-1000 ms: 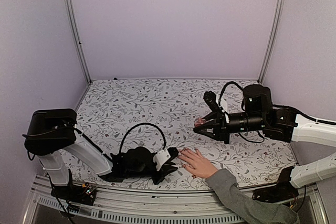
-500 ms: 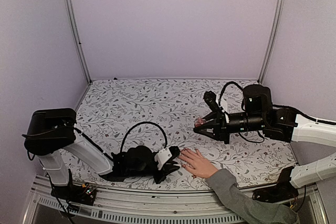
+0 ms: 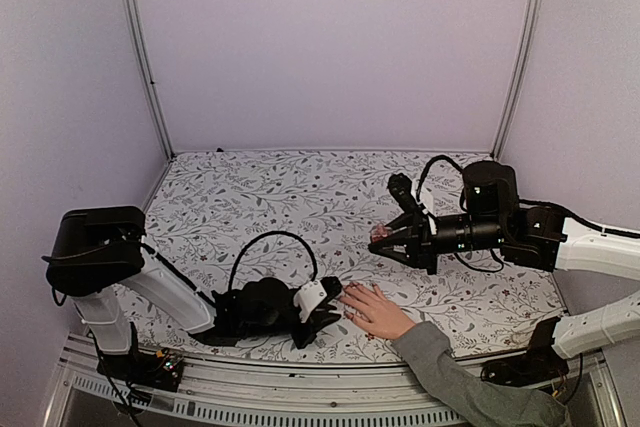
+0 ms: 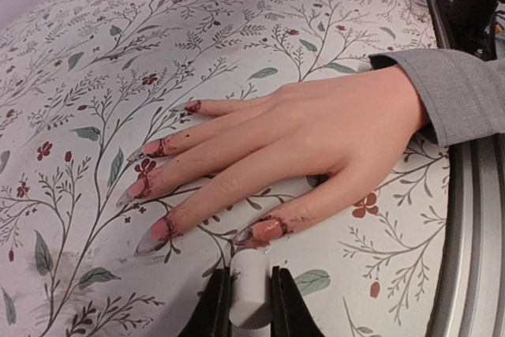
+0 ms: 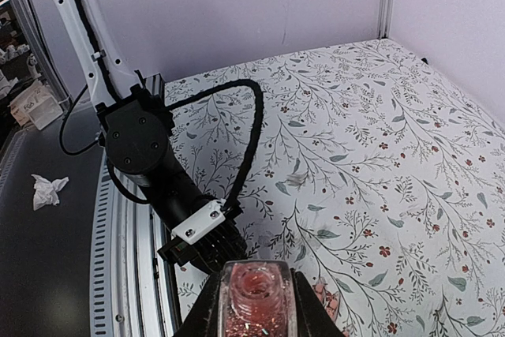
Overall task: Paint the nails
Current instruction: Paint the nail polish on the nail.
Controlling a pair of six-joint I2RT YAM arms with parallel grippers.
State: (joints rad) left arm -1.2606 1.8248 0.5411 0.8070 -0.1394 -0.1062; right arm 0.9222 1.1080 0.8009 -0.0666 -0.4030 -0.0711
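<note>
A human hand (image 4: pixel 316 136) lies flat on the floral tabletop (image 4: pixel 95 61), its nails (image 4: pixel 162 229) coated pink and messy at the edges. The left end effector (image 4: pixel 249 309), clamped on a white brush handle (image 4: pixel 251 278), sits at the thumbnail (image 4: pixel 264 231); pressing or drifting could smear the skin. The right end effector (image 3: pixel 380 237) grips an open polish bottle (image 5: pixel 256 297) aloft, well apart from the hand; a tilt could spill it.
</note>
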